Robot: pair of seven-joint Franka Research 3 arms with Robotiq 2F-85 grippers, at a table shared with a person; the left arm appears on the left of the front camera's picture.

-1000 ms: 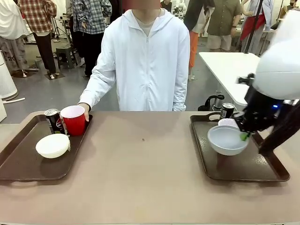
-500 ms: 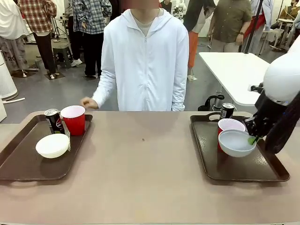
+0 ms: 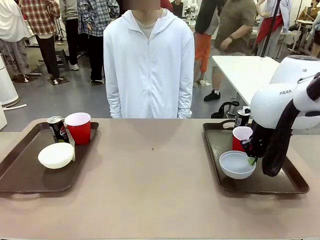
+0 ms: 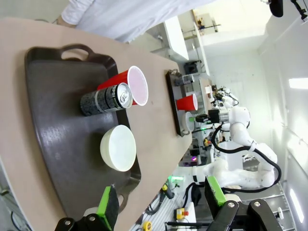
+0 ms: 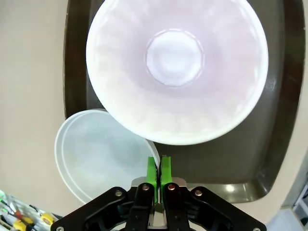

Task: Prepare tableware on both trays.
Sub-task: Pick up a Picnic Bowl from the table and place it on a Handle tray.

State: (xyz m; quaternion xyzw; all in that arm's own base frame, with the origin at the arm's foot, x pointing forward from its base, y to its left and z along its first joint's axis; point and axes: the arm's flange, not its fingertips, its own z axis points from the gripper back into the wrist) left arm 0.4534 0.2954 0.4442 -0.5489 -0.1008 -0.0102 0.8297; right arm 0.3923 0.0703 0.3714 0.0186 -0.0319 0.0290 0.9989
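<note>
The left tray (image 3: 25, 172) holds a dark can (image 3: 58, 129), a red cup (image 3: 79, 127) and a white bowl (image 3: 56, 155). The left wrist view looks down on that tray (image 4: 57, 134), can (image 4: 106, 99), cup (image 4: 129, 86) and bowl (image 4: 119, 147), with my left gripper (image 4: 161, 199) open high above them. On the right tray (image 3: 265, 182) stand a can (image 3: 242, 118) and a red cup (image 3: 242, 136). My right gripper (image 3: 251, 159) is shut on the rim of the second bowl (image 3: 236, 164), low on the tray in front of the cup. From the right wrist, the green pads (image 5: 152, 169) pinch the bowl's rim (image 5: 96, 154) beside the cup's pale inside (image 5: 174, 62).
A person in a white jacket (image 3: 149, 65) stands at the far side with both arms down, hands off the table. The brown table (image 3: 152, 170) lies bare between the trays. A white table (image 3: 245, 70) stands behind at the right.
My right arm brought the bowl left and down in front of the red cup on the right tray. The person let go of the left red cup and drew the hand back.
</note>
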